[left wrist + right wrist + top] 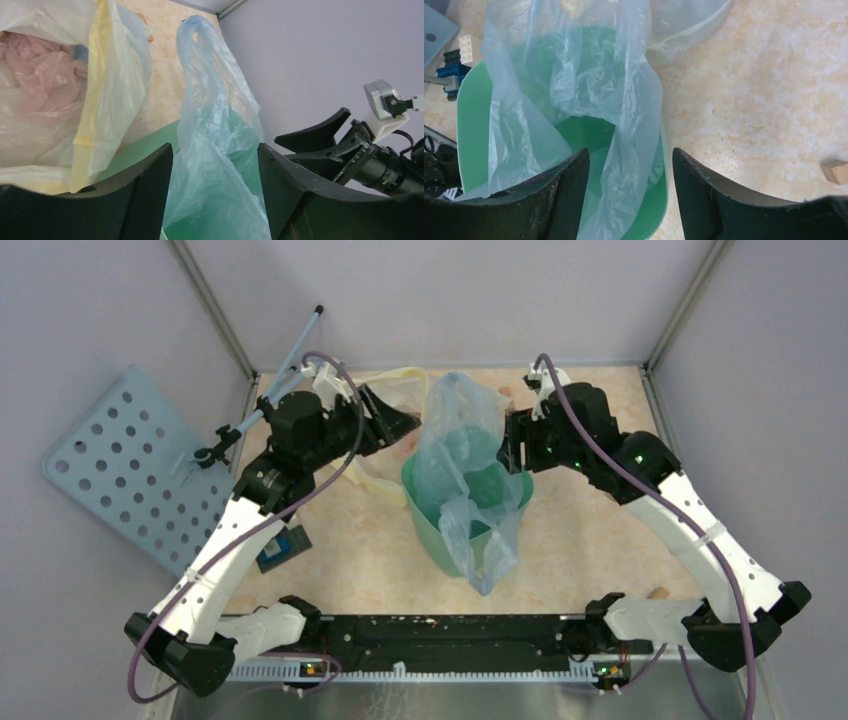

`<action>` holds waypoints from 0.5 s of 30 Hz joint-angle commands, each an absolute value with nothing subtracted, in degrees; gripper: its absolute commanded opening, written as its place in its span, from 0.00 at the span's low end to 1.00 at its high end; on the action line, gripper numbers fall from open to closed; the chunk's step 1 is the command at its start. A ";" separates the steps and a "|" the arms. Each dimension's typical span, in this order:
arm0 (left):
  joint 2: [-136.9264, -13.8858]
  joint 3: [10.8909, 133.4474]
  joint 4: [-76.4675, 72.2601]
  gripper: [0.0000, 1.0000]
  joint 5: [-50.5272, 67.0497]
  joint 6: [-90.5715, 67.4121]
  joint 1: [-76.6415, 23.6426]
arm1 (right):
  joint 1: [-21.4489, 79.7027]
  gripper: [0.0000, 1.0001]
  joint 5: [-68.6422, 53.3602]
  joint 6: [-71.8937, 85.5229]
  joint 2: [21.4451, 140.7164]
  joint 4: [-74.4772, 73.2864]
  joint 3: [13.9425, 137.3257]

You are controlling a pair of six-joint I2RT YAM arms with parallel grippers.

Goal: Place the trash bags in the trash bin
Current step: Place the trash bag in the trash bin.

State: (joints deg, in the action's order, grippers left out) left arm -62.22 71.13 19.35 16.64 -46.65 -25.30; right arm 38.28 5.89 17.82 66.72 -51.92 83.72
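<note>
The pale-blue bag (462, 465) stands half inside the green bin (424, 528) on the table (585, 540) - one end hangs over the rim. The left pincer (215, 148) and the right pincer (630, 152) are wide open - holding nothing.

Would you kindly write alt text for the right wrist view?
A crinkly pale-blue trash bag drapes into and over a mint-green bin, seen between the right end effector's open black fingers; beige tabletop beyond.
</note>
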 commanded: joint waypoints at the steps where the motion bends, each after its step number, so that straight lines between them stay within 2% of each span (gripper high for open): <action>1: -63.46 72.80 22.44 0.68 13.09 -50.26 -33.08 | 39.71 0.62 7.72 14.89 71.47 -53.20 89.20; 4: -65.86 77.42 27.80 0.66 4.65 -50.69 -39.99 | 41.00 0.61 11.71 14.77 73.75 -55.03 91.32; 6: -68.31 82.49 36.08 0.60 -5.24 -53.43 -43.05 | 41.81 0.56 13.09 14.69 74.45 -55.73 92.11; 7: -70.37 85.49 40.51 0.52 -9.37 -54.43 -44.40 | 42.36 0.53 13.81 14.68 74.64 -55.92 92.26; 9: -73.58 91.22 49.14 0.49 -16.69 -57.95 -46.31 | 43.22 0.49 15.12 15.16 74.83 -56.08 92.30; 15: -77.30 94.61 49.88 0.45 -19.25 -59.00 -50.90 | 45.99 0.34 18.20 16.09 75.94 -56.04 92.49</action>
State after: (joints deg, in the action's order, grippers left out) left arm -75.75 92.33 45.36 -12.23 -56.80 -48.25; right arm 44.38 14.13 15.64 75.40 -55.86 89.06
